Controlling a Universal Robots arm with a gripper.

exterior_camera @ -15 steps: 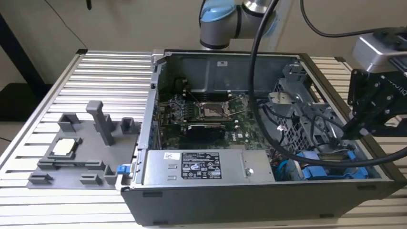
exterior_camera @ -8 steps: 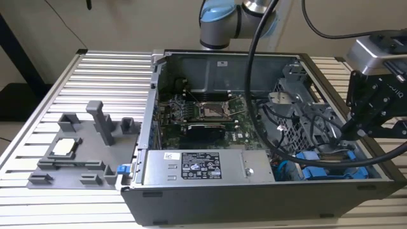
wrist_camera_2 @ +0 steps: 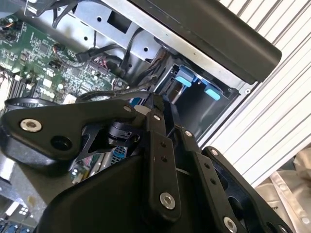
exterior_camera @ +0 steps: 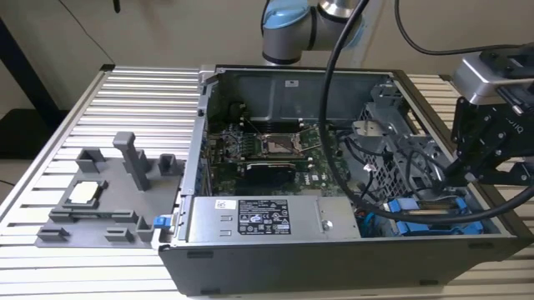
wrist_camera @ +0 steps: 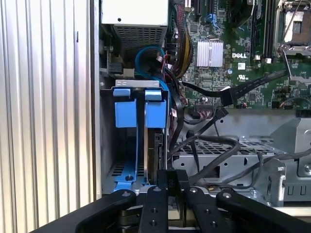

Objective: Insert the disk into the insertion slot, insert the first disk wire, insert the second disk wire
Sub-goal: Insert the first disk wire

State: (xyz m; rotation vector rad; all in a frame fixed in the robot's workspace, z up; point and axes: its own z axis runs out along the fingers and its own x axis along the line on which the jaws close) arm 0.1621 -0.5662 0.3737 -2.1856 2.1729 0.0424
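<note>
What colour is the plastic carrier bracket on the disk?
Bright blue; the carrier bracket shows best in the first wrist view.

In the exterior view, the computer case (exterior_camera: 334, 269) sits mid-table (exterior_camera: 142, 94), with a parts tray (exterior_camera: 87, 224) at its 9 o'clock. Inside the case, the power supply (exterior_camera: 259, 219) lies at 6 o'clock, the circuit board (exterior_camera: 267, 150) at centre, the drive cage (exterior_camera: 392, 125) at 3 o'clock and the disk (exterior_camera: 417, 226) at 4 o'clock.

Black cables (wrist_camera: 176, 124) beside insertion slot (wrist_camera: 108, 141).
</note>
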